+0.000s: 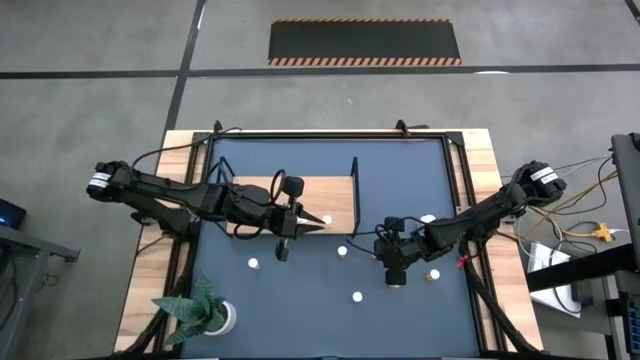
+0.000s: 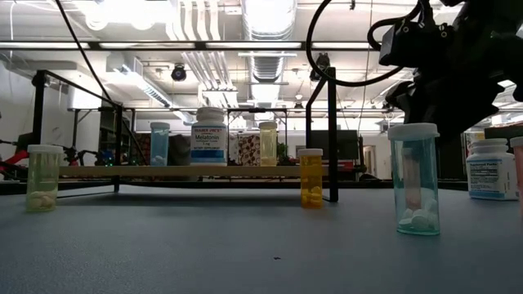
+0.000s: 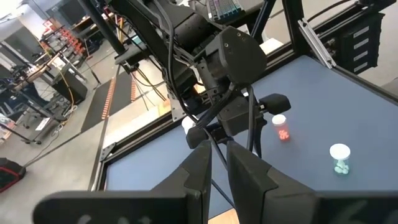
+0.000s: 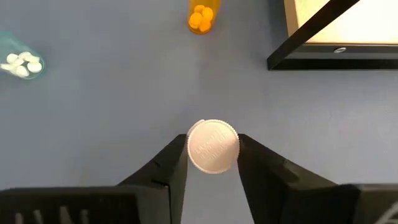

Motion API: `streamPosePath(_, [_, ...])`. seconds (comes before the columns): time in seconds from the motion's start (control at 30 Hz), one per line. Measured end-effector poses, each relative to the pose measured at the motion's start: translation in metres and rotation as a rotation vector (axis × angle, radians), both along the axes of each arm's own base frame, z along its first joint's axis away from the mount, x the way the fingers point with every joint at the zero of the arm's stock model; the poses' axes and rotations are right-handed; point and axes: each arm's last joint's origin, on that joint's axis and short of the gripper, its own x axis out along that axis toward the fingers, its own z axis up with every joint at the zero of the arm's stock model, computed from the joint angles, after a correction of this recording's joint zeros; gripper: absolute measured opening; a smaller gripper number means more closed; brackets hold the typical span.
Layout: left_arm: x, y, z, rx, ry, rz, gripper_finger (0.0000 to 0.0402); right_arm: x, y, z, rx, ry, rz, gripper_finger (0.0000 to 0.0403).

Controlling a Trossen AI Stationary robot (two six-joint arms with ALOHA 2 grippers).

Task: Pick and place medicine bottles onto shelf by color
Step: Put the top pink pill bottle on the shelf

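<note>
From my high view, the shelf [image 1: 300,203] lies on the far-left part of the table [image 1: 400,170], with the potted plant [image 1: 205,312] at the near-left corner. The left gripper [image 1: 284,245] hangs over the shelf's near edge. To its right, my right gripper [image 1: 395,276] sits with one medicine bottle [image 4: 212,145] between its fingers, and other bottles [image 1: 356,296] stand loose on the table between the two arms.

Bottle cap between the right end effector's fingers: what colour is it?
White, on the bottle cap seen from above between the right end effector fingers; right wrist view shows it best.

Upright medicine bottles [image 2: 414,178] dot the tabletop; several stand on the shelf [image 2: 196,171].
</note>
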Motion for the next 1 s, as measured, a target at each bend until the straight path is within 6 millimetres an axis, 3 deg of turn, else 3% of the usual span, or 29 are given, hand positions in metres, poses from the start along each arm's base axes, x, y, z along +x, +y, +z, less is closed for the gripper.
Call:
streamPosePath(0.27, [0.0, 0.0, 0.0, 0.008, 0.0, -0.002, 0.0033, -0.001, 0.0, 0.002, 0.005, -0.001, 0.002, 0.0118])
streamPosePath(0.43, [-0.001, 0.0, 0.001, 0.024, 0.0, -0.007, 0.0033, -0.008, -0.002, 0.016, 0.075, -0.025, 0.006, 0.0116])
streamPosePath(0.7, [-0.01, 0.002, -0.01, 0.02, -0.023, -0.006, 0.0033, -0.023, -0.004, 0.061, 0.183, -0.044, -0.066, 0.0115])
streamPosePath(1.0, [-0.026, 0.006, -0.026, 0.016, -0.113, 0.024, 0.0033, -0.017, 0.008, 0.119, 0.241, -0.1, -0.029, 0.0116])
